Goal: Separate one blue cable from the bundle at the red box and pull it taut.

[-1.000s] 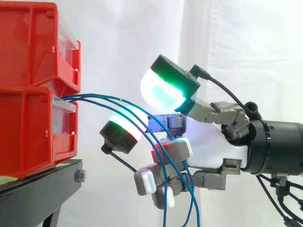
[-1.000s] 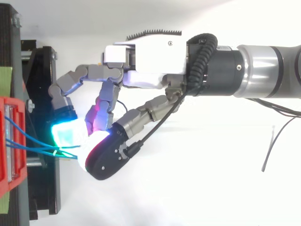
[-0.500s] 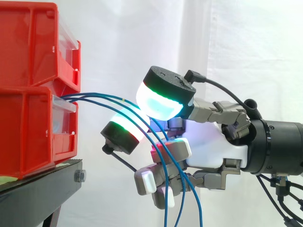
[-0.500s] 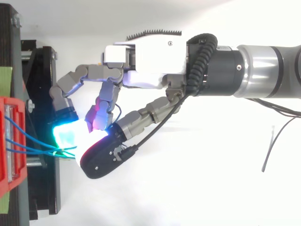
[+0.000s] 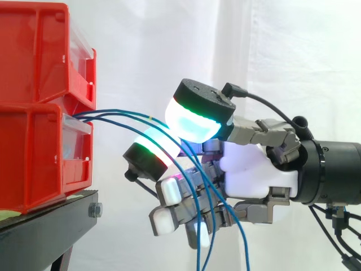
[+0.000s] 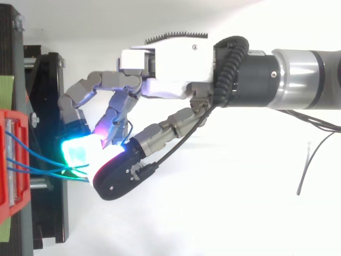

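Blue cables [image 5: 107, 113] leave the front of the lower red box [image 5: 34, 152], which sits beyond the fingertips, straight ahead of the hand [image 5: 254, 175]. They run slack toward the hand roughly along its line of reach, arch over, pass in among the fingers and then drop away below the palm with their ends hanging loose. From above they enter the hand [image 6: 170, 58] side by side as a small bundle [image 6: 32, 158].

The hand is curled, not spread. Its thumb pad [image 5: 194, 121] and one finger pad [image 5: 151, 148] are pressed toward each other with the cables between them, which reads as a pinch. How many strands are caught there I cannot tell, since several cross the same gap. The lower fingers [image 5: 169, 192] are bent in under the cables, which drape across them.

The cables point from the box to the hand, so I judge that tightening one calls for drawing back along the wrist, away from the box, once a single strand is held alone.

Against a second ago, the thumb pad has tipped down and in toward the finger pad. Since half a second ago the lower fingers have swung up and out toward the box, and the loose tails hang a little further back under the palm.
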You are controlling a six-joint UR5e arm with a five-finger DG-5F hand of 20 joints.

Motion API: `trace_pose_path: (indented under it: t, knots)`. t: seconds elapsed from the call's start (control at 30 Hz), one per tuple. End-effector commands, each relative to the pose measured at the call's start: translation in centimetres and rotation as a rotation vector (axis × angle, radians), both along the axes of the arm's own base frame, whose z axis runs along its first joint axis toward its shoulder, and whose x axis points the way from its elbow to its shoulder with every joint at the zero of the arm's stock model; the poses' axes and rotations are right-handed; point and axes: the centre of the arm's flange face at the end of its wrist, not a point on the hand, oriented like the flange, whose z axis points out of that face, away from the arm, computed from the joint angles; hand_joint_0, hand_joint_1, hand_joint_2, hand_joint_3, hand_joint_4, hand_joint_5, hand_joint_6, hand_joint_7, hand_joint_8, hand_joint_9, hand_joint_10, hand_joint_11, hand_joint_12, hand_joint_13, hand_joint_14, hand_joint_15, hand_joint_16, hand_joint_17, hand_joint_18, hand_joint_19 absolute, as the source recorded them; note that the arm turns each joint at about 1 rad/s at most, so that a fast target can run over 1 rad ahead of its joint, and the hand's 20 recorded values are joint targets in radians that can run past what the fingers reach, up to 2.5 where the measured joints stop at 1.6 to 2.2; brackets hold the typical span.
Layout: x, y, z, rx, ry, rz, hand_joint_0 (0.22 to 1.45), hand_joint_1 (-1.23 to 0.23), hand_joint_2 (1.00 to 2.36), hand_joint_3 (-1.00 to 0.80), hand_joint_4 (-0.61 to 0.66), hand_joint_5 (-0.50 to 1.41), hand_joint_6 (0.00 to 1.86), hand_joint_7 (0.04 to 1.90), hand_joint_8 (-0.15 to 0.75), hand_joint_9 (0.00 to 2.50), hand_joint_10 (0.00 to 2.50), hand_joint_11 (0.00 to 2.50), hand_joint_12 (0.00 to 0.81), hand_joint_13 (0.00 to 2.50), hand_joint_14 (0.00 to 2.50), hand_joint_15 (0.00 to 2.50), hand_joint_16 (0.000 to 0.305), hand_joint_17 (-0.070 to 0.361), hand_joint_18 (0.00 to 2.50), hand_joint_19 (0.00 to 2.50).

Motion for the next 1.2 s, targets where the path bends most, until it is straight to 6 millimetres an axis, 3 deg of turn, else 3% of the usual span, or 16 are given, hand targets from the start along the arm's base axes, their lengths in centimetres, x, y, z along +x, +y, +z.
trace_pose_path:
  t: [0.0,0.1,0.5,0.73,1.17]
  knots:
    - [-0.7,-0.3,0.9,-0.005,0.037,0.003,0.56,-0.75,1.02,-0.02,-0.11,-0.09,0.86,1.17,0.345,0.92,0.01,0.41,0.398,0.84,0.01,0.40,0.057,0.128,0.95,0.69]
    - [-1.8,-0.2,2.3,-0.028,0.093,0.006,0.56,-0.76,1.02,-0.02,-0.11,-0.09,0.86,1.16,0.345,0.89,0.01,0.38,0.397,0.83,0.01,0.40,0.057,0.128,0.95,0.68]
    - [-4.2,-0.2,3.6,-0.114,0.218,0.017,0.56,-0.75,1.02,-0.02,-0.12,-0.09,0.86,1.16,0.314,0.76,0.01,0.32,0.394,0.75,0.01,0.40,0.056,0.126,0.90,0.68]
    - [-7.2,-0.4,2.7,-0.140,0.292,-0.061,0.56,-0.75,1.02,-0.03,-0.11,-0.09,0.86,1.15,0.319,0.77,0.01,0.37,0.395,0.74,0.01,0.42,0.056,0.126,0.88,0.70]
    - [-7.7,0.4,1.9,-0.054,0.330,-0.096,0.57,-0.75,1.02,-0.03,-0.07,-0.09,0.86,1.18,0.348,1.03,0.02,0.69,0.409,0.83,0.02,0.49,0.058,0.130,0.89,0.72]
